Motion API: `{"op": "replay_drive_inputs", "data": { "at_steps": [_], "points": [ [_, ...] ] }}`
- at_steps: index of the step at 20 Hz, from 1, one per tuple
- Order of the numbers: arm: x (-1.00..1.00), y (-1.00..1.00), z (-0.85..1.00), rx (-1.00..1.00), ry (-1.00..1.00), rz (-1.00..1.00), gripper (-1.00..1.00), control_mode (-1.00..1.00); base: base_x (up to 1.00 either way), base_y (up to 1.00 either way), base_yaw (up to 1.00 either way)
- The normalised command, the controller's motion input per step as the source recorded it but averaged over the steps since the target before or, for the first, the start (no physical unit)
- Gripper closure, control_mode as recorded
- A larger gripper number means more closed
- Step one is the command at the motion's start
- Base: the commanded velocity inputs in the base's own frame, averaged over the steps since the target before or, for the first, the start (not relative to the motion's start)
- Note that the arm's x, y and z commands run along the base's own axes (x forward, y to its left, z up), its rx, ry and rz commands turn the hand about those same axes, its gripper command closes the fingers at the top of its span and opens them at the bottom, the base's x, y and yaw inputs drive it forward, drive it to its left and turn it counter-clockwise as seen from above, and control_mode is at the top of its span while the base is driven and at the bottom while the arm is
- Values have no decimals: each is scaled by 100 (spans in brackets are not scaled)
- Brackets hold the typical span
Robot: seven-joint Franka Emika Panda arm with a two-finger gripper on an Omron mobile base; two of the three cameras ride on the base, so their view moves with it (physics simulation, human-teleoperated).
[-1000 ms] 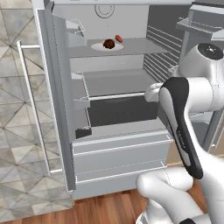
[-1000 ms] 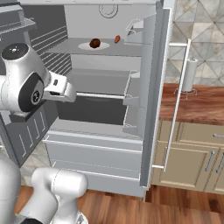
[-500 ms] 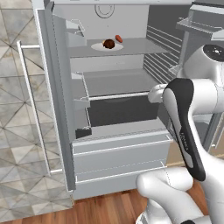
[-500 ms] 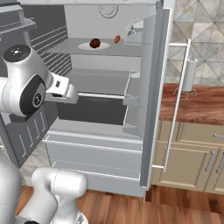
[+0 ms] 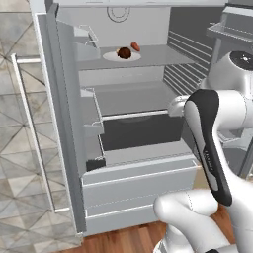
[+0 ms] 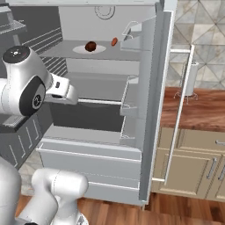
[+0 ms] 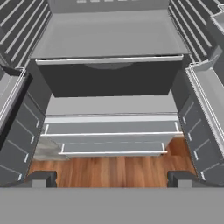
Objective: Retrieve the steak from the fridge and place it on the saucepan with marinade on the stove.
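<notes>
Fridge (image 5: 64,148) open, steak (image 5: 124,53) on white plate (image 5: 111,57), no readable writing

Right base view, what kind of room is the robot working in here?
Most likely a home kitchen. An open fridge with grey shelves holds a steak on a white plate. Beside it runs a wooden countertop over beige cabinets, with a tiled wall behind.
</notes>
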Motion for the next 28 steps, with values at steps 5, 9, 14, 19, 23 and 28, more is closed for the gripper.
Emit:
{"op": "replay_drive_inputs", "data": {
  "at_steps": [5, 9, 14, 19, 23, 28],
  "points": [
    [0, 0, 0, 0, 0, 0, -100, 100, 66, 4, -3],
    [0, 0, 0, 0, 0, 0, -100, 100, 43, 28, -5],
    [0, 0, 0, 0, 0, 0, -100, 100, 22, 35, -6],
    [0, 0, 0, 0, 0, 0, -100, 100, 39, 65, -12],
    [0, 0, 0, 0, 0, 0, -100, 100, 33, 0, -2],
    [0, 0, 0, 0, 0, 0, -100, 100, 19, -34, 3]
  ]
}}
